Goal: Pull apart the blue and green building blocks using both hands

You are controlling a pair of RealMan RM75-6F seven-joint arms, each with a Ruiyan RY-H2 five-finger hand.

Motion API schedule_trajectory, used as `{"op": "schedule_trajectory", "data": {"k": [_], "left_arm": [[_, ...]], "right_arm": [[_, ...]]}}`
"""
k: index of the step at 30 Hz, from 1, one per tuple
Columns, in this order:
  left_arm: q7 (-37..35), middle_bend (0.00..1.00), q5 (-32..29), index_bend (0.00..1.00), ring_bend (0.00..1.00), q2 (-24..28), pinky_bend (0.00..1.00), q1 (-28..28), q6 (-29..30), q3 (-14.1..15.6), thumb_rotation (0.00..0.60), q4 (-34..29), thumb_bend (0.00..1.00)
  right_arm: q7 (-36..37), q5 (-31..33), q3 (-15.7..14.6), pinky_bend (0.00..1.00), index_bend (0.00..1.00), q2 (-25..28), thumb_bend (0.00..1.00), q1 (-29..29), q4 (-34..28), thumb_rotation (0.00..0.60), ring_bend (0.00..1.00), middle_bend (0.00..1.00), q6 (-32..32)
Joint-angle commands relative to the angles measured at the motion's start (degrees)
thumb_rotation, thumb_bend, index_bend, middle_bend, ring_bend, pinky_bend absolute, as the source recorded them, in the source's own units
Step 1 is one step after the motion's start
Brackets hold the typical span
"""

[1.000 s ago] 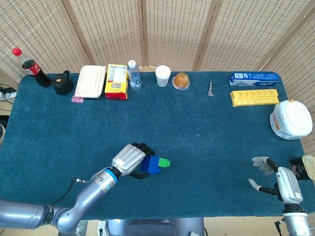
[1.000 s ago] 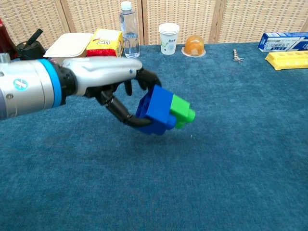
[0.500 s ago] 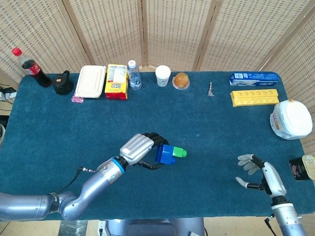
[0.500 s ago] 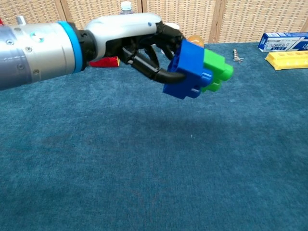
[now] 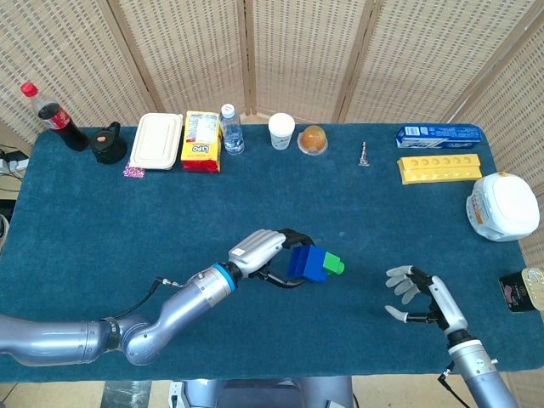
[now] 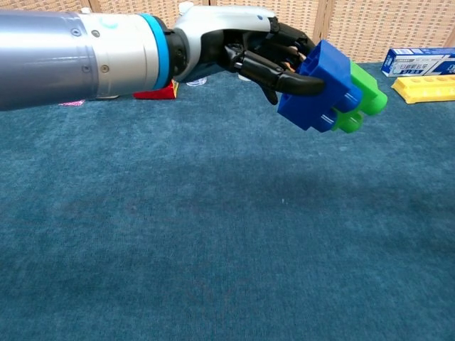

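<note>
The blue block [image 5: 308, 263] [image 6: 321, 89] and the green block [image 5: 333, 265] [image 6: 365, 93] are still joined, the green one on the far right end. My left hand [image 5: 270, 252] [image 6: 257, 51] grips the blue block and holds the pair above the blue cloth. My right hand [image 5: 419, 295] hovers at the lower right in the head view, fingers spread and holding nothing, some way right of the blocks. The chest view does not show it.
Along the table's far edge stand a cola bottle [image 5: 53, 118], white lunch box [image 5: 156, 140], yellow packet [image 5: 202, 141], water bottle [image 5: 230, 130], cup [image 5: 281, 131], blue box [image 5: 438, 134] and yellow tray [image 5: 439, 167]. A white cooker [image 5: 503, 206] sits far right.
My left hand has carried the joined blocks up and to the right. My right hand has moved left and forward toward them, still empty.
</note>
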Motion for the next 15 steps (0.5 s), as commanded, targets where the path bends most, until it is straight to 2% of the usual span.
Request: {"op": "schedule_trajectory", "data": {"k": [1, 15], "left_arm": [[-1.62, 0.34, -1.97, 0.47, 0.24, -1.09, 0.33, -1.93, -1.65, -0.58, 0.408, 1.57, 0.43], [-5.61, 0.34, -1.74, 0.47, 0.24, -5.00, 0.33, -4.89, -1.79, -0.37, 0.411, 5.43, 0.43]], "right_arm": [[2.93, 1.40, 0.58, 0.53, 0.32, -0.69, 0.22, 1.31, -0.29, 0.600, 0.48, 0.42, -1.97], [6.88, 4.65, 2.92, 0.53, 0.32, -2.87, 0.22, 4.91, 0.19, 0.600, 0.48, 0.42, -5.99]]}}
